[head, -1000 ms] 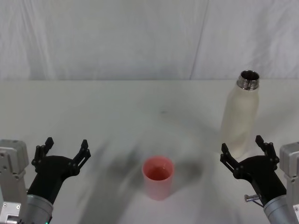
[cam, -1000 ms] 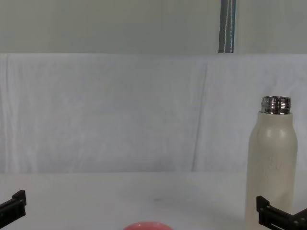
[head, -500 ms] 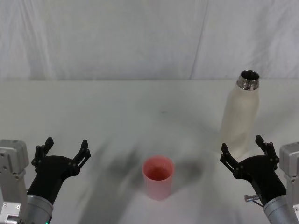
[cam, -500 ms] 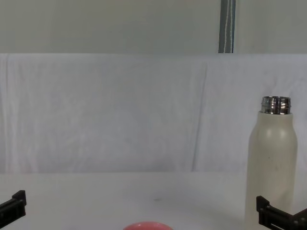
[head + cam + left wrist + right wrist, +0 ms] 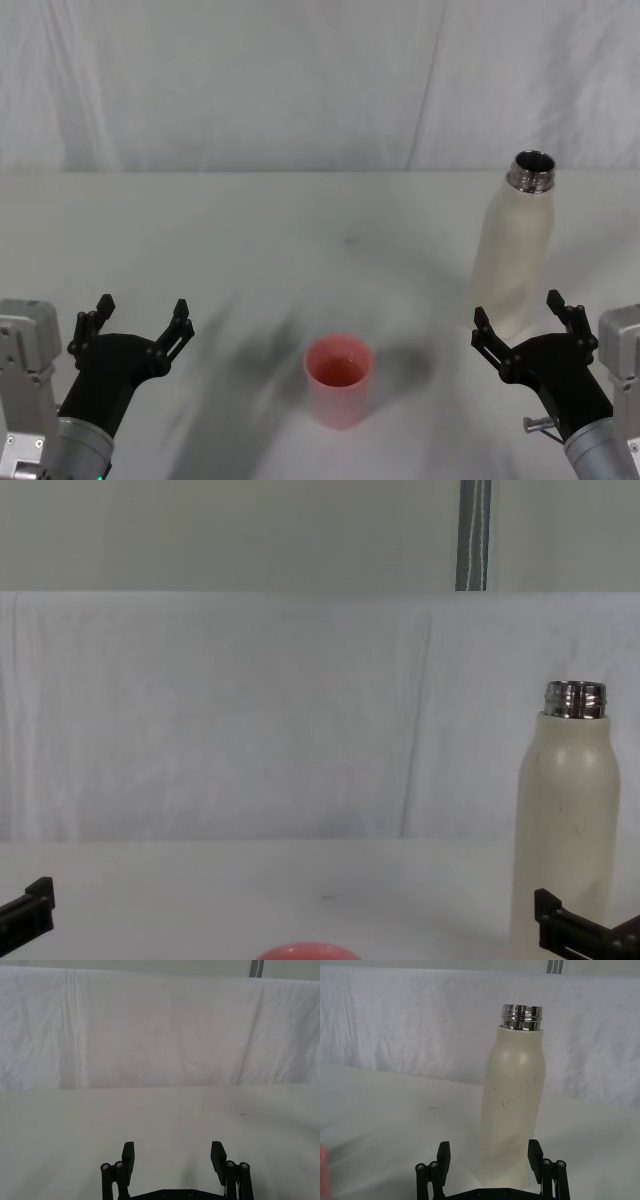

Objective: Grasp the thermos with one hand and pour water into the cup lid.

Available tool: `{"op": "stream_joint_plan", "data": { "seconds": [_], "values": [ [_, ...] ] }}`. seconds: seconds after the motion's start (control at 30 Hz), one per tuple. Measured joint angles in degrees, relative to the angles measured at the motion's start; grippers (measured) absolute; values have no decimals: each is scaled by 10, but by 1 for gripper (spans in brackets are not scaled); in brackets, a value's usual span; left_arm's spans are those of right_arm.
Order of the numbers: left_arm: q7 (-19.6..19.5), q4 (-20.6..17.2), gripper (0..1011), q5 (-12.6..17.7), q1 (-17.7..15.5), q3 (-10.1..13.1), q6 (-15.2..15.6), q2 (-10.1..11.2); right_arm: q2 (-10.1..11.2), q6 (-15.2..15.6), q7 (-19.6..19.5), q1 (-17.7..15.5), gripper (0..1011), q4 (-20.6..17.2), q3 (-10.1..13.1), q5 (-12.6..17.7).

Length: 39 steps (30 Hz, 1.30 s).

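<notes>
Standing upright near the far right part of the white table (image 5: 250,230), the thermos (image 5: 513,250) has no cap on, and its shiny steel neck is open at the top. It is a tall cream-white bottle, and in the right wrist view some small dark marks show on its side. The cup lid (image 5: 338,380), a small pink cup, stands nearer the front edge of the table, about in the middle between the two arms and well apart from the thermos.

The right gripper (image 5: 528,322) is low at the front right side of the table, just in front of the base of the thermos. Its black fingers (image 5: 443,1156) are spread wide and grasp nothing; in the right wrist view the bottle stands between them but further away, and they do not touch it. In the chest view the tips of this gripper show beside the lower part of the bottle.

The left gripper (image 5: 135,324) is low at the front left side of the table, well apart from the cup lid. Its fingers are also released and wide apart, with only bare table before them.

A white cloth (image 5: 300,80) hangs behind the far edge of the table.
</notes>
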Motion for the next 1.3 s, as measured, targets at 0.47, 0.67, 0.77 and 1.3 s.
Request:
{"op": "stream_joint_plan", "data": {
  "seconds": [0.47,0.67,0.77,1.3],
  "values": [
    [0,0,1001,0,0,0,0,0,-1,-2,16,-3,1001,0,6,1],
    [0,0,1001,0,0,0,0,0,-3,2,44,-2,1001,3,18,18],
    [0,0,1001,0,0,0,0,0,-5,9,60,0,1001,6,26,33],
    [0,0,1001,0,0,0,0,0,-3,27,121,34,1001,39,54,69]
  ]
}}
